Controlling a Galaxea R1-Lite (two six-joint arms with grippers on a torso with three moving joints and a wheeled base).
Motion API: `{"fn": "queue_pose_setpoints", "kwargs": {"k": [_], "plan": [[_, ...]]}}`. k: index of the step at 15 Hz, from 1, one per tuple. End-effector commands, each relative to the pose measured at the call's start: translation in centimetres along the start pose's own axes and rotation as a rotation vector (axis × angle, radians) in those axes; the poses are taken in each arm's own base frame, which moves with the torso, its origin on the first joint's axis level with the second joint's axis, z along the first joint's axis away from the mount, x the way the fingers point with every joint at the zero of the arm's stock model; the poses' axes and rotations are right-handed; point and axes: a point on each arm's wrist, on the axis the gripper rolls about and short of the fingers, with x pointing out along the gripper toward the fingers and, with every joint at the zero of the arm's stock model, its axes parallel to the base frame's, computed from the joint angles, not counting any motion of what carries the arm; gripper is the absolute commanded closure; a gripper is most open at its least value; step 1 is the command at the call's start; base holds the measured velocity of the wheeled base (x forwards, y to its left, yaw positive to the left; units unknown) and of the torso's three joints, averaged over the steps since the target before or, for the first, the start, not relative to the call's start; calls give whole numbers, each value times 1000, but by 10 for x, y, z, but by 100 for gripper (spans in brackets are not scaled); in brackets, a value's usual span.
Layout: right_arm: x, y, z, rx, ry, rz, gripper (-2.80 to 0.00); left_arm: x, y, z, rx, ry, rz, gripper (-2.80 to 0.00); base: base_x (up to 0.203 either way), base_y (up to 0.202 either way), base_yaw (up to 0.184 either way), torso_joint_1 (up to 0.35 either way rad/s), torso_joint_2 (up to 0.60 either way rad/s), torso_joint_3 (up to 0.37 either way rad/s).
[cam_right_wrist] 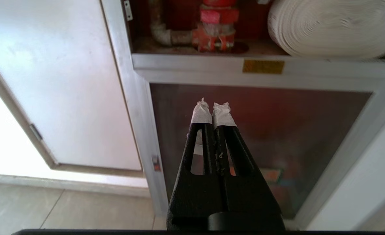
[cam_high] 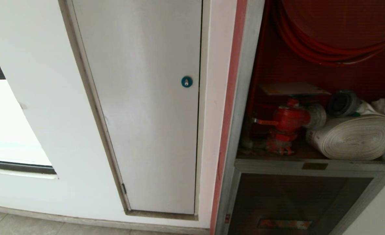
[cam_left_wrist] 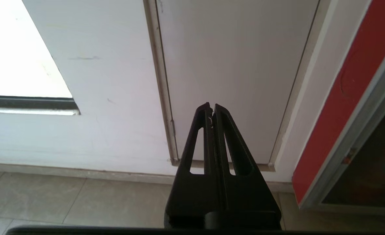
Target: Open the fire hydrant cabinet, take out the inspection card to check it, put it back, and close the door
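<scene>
The fire hydrant cabinet (cam_high: 244,98) stands open at three o'clock of my head view, with a red valve (cam_high: 285,125) and white rolled hose (cam_high: 354,137) inside. A card-like sheet (cam_high: 292,88) lies above the valve. My left gripper (cam_left_wrist: 211,109) and right gripper (cam_right_wrist: 213,107) hang low, fingers closed, empty.

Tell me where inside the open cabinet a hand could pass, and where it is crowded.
Free: the gap under the red hose reel, above the inspection card. Crowded: the shelf, with the red valve touching the white rolled hose.
</scene>
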Motion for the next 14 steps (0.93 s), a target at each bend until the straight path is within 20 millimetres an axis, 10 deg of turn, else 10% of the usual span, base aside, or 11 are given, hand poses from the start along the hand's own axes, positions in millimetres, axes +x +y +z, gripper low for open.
{"fn": "queue_pose_setpoints", "kwargs": {"k": [1, 14], "plan": [[0, 0, -1, 1, 6, 0, 0, 0, 0, 0, 0, 2, 0, 0, 195, 0, -2, 10, -2, -2], [0, 0, -1, 1, 6, 0, 0, 0, 0, 0, 3, 2, -1, 0, 196, 0, 0, 2, 2, 2]]}}
